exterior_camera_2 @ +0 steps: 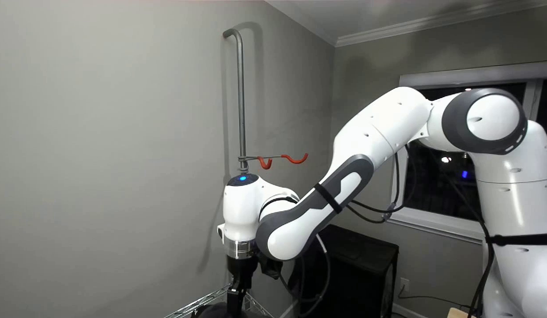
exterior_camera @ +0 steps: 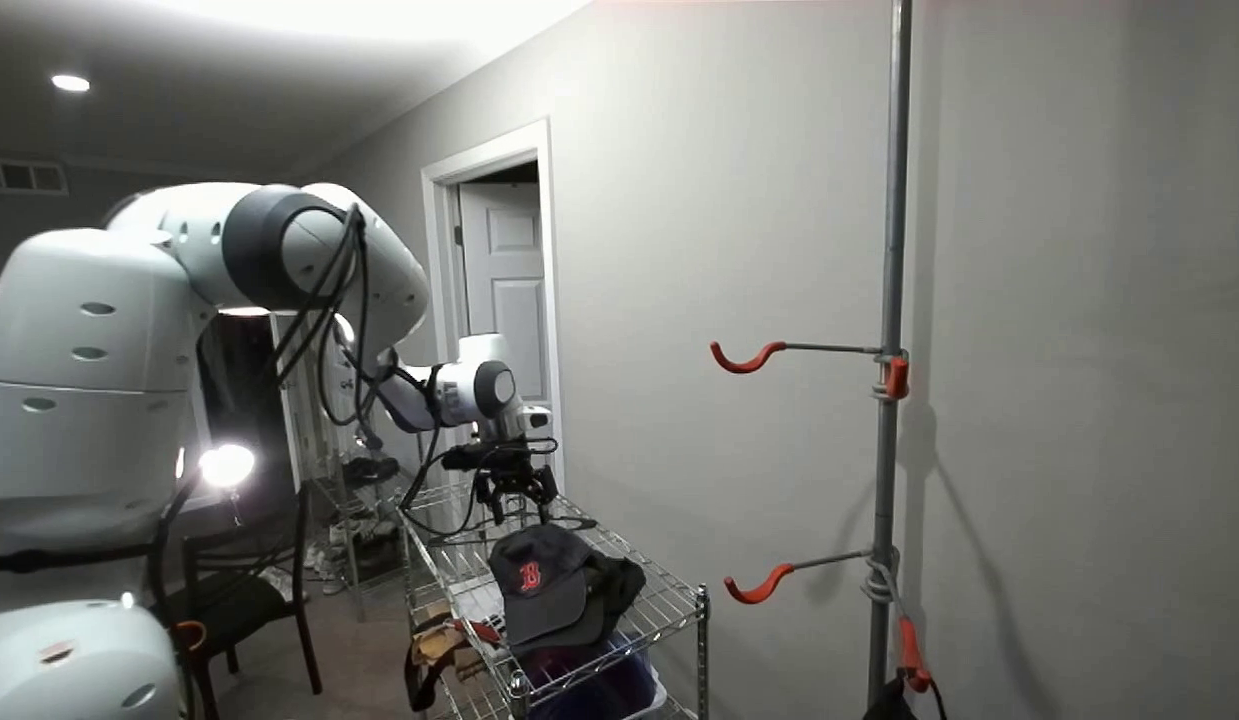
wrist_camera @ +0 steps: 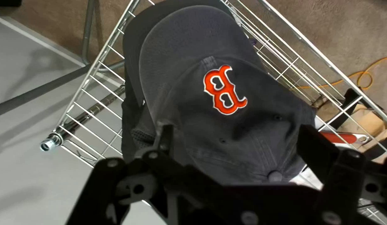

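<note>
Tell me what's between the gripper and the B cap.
Nothing that I can see: in the wrist view, the open gripper is over the B cap, with no other thing between. Whether they touch, I can't tell.

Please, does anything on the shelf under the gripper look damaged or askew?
Nothing looks damaged. Only slightly askew: on the wire shelf, the logo cap lies over what appears to be another dark cap, which sticks out at its side, so the two do not line up.
</note>
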Tool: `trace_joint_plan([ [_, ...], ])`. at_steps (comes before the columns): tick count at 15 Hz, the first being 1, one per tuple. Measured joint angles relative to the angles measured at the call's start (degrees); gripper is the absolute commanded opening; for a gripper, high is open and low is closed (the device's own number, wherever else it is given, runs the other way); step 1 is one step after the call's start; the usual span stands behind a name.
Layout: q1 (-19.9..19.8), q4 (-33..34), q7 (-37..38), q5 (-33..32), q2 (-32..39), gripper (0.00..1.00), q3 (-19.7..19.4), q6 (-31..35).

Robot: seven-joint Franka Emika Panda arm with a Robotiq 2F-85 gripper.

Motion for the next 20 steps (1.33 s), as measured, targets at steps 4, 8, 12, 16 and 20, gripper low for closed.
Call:
trace_joint_plan([
  [4, 2.0, 4.0, -4.4, 0.0, 5.4, 1.00, -0.3, -1.0],
  [8, 3.7, 7.0, -8.0, 0.0, 9.1, 1.00, -0.6, -3.1],
  [12, 4.4, 9.1, -13.1, -0.3, 12.1, 1.00, -1.4, -3.3],
  [16, 5.0, 11.4, -16.5, -2.4, 14.0, 0.59, -2.9, -3.3],
  [20, 5.0, 13.0, -19.1, -3.6, 14.5, 0.34, -3.5, -3.3],
])
